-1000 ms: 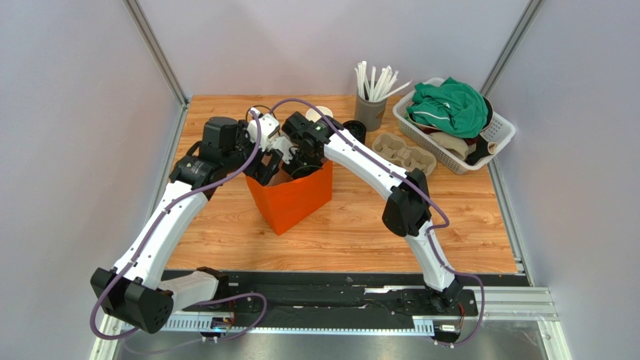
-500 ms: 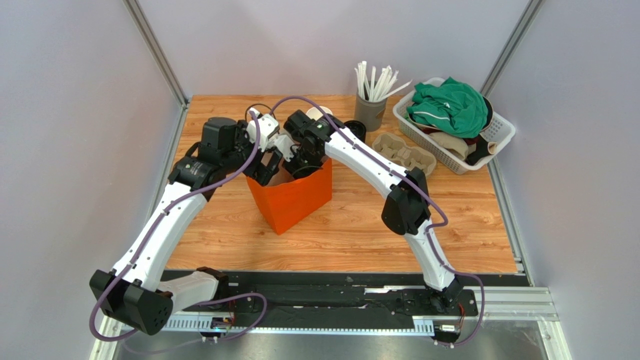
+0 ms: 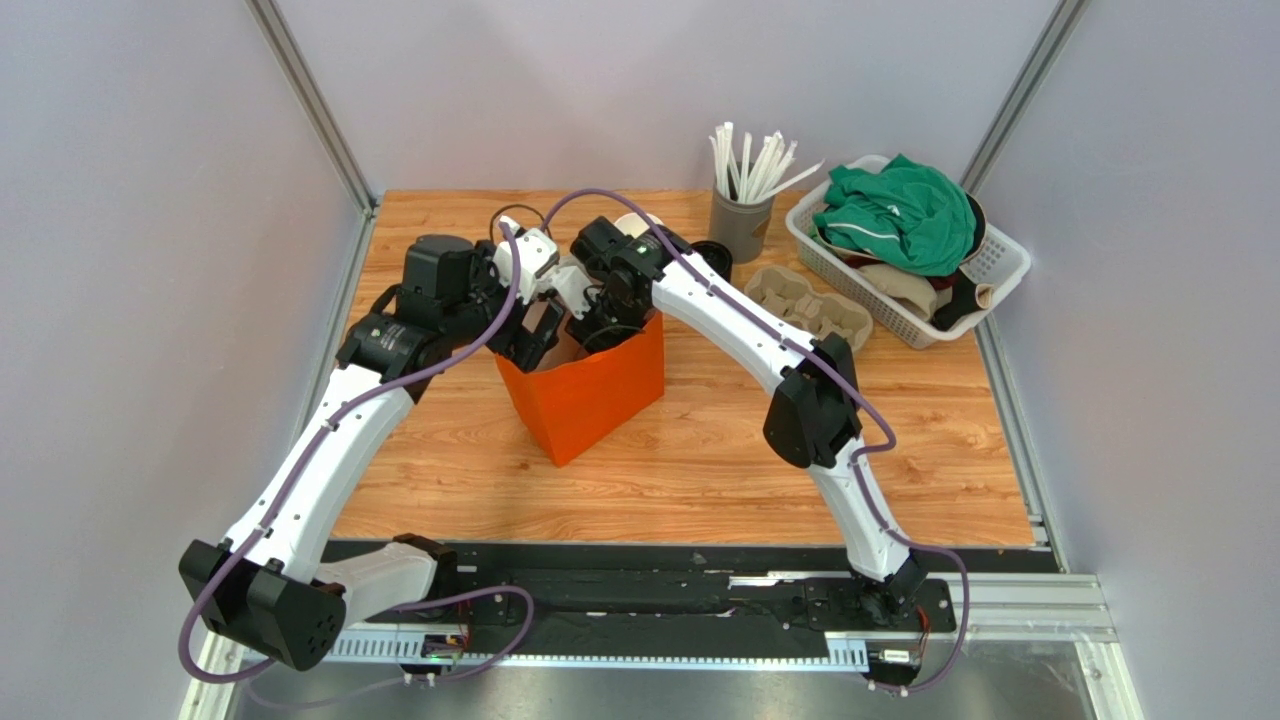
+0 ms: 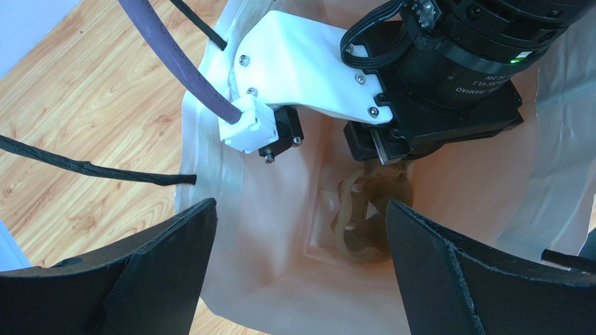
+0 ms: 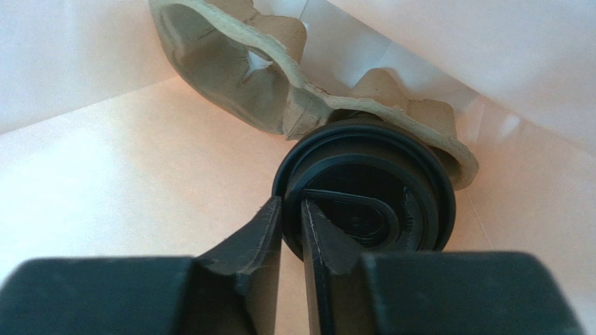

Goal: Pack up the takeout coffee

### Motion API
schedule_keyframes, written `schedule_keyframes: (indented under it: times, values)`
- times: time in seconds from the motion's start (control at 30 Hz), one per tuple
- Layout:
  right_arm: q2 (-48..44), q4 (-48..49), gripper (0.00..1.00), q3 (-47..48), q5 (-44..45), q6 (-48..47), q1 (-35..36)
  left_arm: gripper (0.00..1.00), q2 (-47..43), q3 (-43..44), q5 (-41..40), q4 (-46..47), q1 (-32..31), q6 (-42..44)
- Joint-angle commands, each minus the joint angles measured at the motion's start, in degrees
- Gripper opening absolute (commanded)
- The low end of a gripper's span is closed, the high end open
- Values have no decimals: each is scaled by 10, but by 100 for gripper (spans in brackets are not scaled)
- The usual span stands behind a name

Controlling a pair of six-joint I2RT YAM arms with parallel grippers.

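Wooden tabletop (image 3: pixel 721 450) enclosed by grey walls, top view. The takeout coffee (image 5: pixel 364 199) stands inside the orange bag (image 3: pixel 594 402), beside a pulp cup carrier (image 5: pixel 210 56) tipped on its edge. Only its black lid (image 5: pixel 413 209) shows, in the right wrist view; the cup wall is hidden. The lid faces the camera, so the cup's long axis is upright and runs roughly parallel to the approach of the right tool (image 5: pixel 292 209). That tool's fingers (image 5: pixel 259 241) are almost pressed together and are opening around the lid's left rim, so the bulk of the cup lies to the right of the tool in that frame.

The left tool (image 4: pixel 299 209) is spread wide at the bag mouth, above the carrier and well apart from the cup. Whether it touches the bag wall cannot be told. The right arm is thus the nearer.

By this reading the cup is already in the bag. The coming move calls for parting the fingers further and withdrawing straight up along the cup's axis, since a sideways pull could tip the cup or lift the lid.

Against the frame one second earlier, the right wrist has hardly moved in the top view; bag and left arm appear nearly unchanged.

Upper right of the top view: straw holder (image 3: pixel 739 228), second carrier (image 3: pixel 812 305), white basket (image 3: pixel 1004 273).
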Motion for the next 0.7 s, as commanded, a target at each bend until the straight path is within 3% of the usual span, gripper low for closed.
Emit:
schedule_keyframes:
  times: [0.0,0.3,0.67]
  values:
    - [-15,-5,27,0,37,-2,-12,99,-13,-4,2,-1,3,3]
    - [-36,-2,40,7,17,-4,-12,99,-12,-4,2,0,3,4]
    - [-62,0,45,10,15,-5,-11,99,-13,-7,0,1,3,4]
